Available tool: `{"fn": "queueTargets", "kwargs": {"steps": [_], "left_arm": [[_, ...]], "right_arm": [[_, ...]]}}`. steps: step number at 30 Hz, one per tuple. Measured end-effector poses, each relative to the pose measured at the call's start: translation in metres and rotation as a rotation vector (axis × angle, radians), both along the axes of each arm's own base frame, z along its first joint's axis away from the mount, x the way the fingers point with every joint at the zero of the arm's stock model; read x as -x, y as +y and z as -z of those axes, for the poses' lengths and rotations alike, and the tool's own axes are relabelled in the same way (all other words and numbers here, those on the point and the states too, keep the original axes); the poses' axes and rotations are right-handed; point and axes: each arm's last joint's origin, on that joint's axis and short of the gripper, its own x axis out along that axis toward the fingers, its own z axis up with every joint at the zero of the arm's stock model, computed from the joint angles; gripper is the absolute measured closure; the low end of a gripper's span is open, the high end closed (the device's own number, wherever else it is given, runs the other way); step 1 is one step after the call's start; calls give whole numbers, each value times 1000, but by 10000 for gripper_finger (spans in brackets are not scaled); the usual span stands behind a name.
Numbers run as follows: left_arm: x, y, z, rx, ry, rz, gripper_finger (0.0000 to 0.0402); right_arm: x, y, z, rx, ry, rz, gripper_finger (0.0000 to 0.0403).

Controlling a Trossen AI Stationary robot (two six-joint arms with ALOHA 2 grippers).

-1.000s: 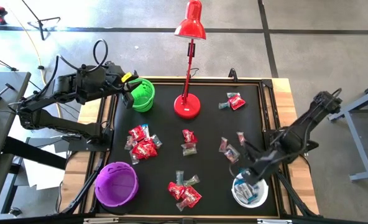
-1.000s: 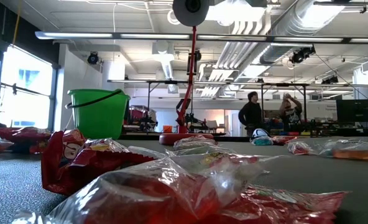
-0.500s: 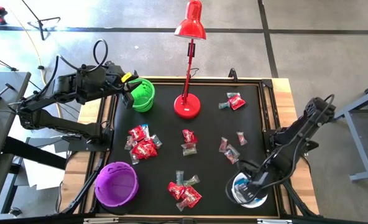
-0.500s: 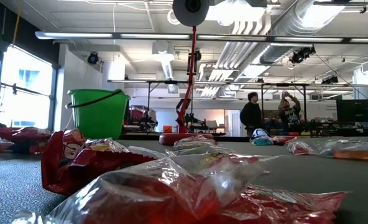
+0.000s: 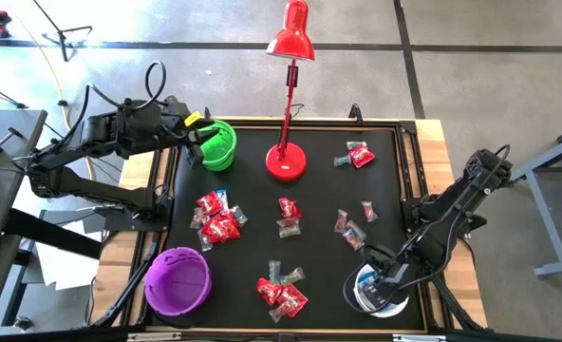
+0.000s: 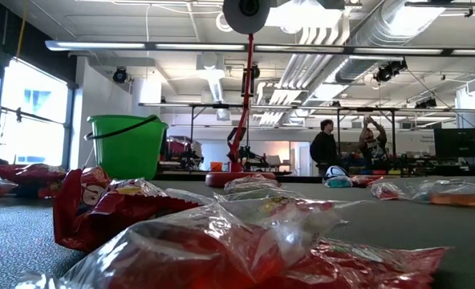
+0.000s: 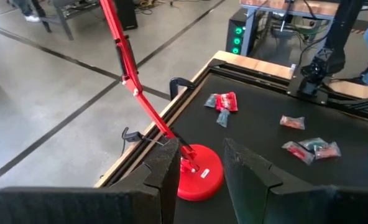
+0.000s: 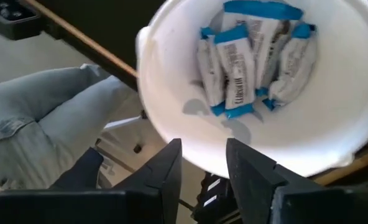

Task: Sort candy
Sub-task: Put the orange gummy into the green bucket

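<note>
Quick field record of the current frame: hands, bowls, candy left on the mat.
right hand: over the white bowl, fingers apart, nothing between them
white bowl contents: blue-and-white candies
left hand: beside the green bowl, fingers apart, empty
purple bowl: near-left corner of the mat, contents not discernible
loose candy: red candy pile left of centre, another near the front edge, smaller clusters to the right
other: red desk lamp at the back of the black mat
</note>
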Motion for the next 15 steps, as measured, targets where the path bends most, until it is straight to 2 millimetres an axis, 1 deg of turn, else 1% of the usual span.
{"fn": "queueTargets", "kwargs": {"steps": [5,9,12,15], "left_arm": [[-1,-2,0,1,11,82,296],[-1,-3,0,17,8,121,296],[-2,-3,0,19,5,128,296],[-6,-3,0,17,-6,128,296]], "right_arm": [[-1,-1,0,23,-45,-44,282],[-2,-7,-6,76,-139,-68,282],[-4,-21,-12,157,-222,-82,281],[-2,-41,-21,258,-281,-107,281]]}}
